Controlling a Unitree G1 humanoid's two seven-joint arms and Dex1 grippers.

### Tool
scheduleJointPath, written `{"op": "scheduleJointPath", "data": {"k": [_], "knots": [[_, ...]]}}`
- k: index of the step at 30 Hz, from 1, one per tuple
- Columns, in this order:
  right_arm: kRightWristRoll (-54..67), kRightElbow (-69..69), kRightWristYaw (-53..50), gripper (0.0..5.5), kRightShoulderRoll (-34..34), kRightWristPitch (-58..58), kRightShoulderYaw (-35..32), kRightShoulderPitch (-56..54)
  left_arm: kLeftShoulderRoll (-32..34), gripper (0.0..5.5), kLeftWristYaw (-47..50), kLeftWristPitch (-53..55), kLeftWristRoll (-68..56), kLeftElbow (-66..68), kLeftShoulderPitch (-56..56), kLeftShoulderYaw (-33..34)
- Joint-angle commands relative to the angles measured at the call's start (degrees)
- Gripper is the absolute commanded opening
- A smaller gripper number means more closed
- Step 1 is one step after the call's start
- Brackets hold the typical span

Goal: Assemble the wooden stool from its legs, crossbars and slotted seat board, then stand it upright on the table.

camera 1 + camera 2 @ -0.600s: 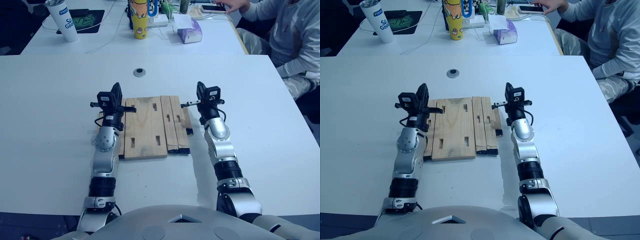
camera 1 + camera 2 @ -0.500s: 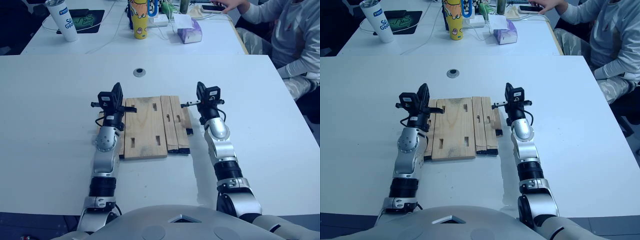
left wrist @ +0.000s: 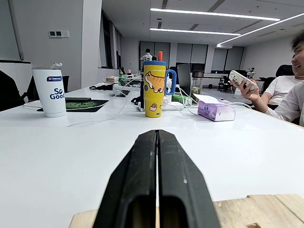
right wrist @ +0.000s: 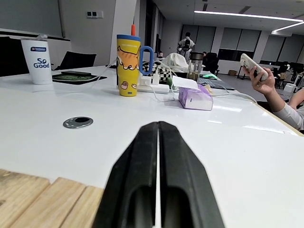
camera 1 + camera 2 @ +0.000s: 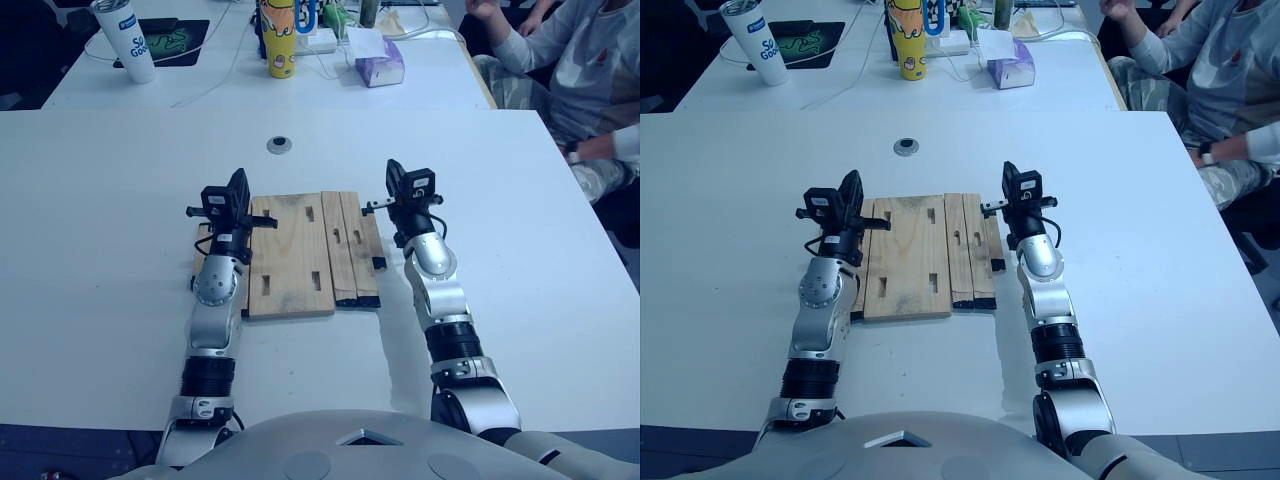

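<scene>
The wide slotted seat board [image 5: 290,255] lies flat at the middle of the white table [image 5: 100,250]. Two narrower slotted boards [image 5: 352,250] lie against its right side, and another strip [image 5: 204,252] pokes out on its left under my left arm. My left gripper [image 5: 238,182] hovers over the board's left edge with its fingers [image 3: 142,175] pressed together on nothing. Just right of the boards my right gripper [image 5: 392,172] is likewise shut and holds nothing, its fingers [image 4: 173,175] pointing toward the far side of the table. Pale wood [image 4: 38,199] shows to the left of them.
A round metal grommet [image 5: 279,145] sits in the table beyond the boards. On the table behind stand a yellow mug [image 5: 279,40], a white tumbler [image 5: 125,40] and a purple tissue box [image 5: 380,70]. Bare tabletop lies left and right of the boards.
Both arms have drawn slightly inward toward the boards: the left gripper moved a little right, the right gripper a little left. The boards have not moved.
</scene>
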Motion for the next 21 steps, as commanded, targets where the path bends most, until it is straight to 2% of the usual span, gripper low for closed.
{"op": "scheduleJointPath", "data": {"k": [1, 21], "knots": [[0.45, 0.05, 0.57, 0.03, -0.53, 0.62, -0.26, -1.04, -0.13, 0.0, 0.45, 0.32, 0.28, -0.52, 0.29, 0.2], [0.54, -0.32, 0.65, 0.03, -1.05, 0.31, -0.35, -0.36, 0.97, 0.0, -0.74, 1.05, -0.29, -1.64, 0.68, 0.86]]}}
